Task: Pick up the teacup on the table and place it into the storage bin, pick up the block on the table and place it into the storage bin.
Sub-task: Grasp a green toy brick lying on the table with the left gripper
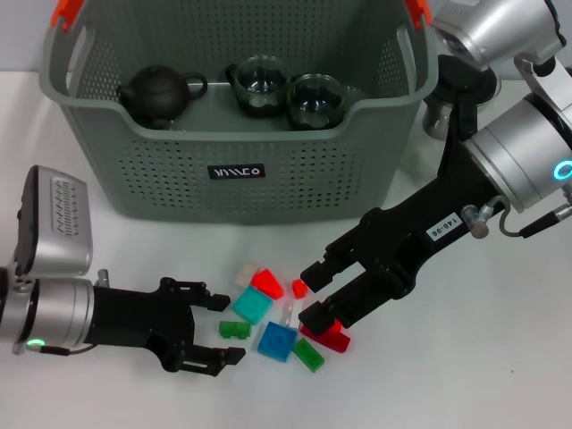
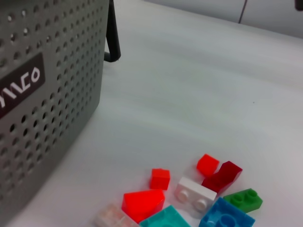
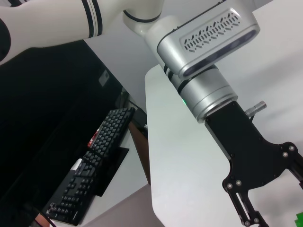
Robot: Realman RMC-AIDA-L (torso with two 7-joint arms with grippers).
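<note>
we see the right gripper [image 1: 313,292] spread over the blocks [image 1: 277,340], left gripper [image 1: 219,326] spread beside them, before the storage bin [image 1: 161,179].

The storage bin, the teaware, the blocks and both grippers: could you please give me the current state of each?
storage bin: upright on the table, holding teaware.
black teapot: inside the bin, upright.
two glass cups: inside the bin, side by side.
blocks: loose on the table in front of the bin.
left gripper: open, low beside the blocks, empty.
right gripper: open over the blocks, gripping nothing.
</note>
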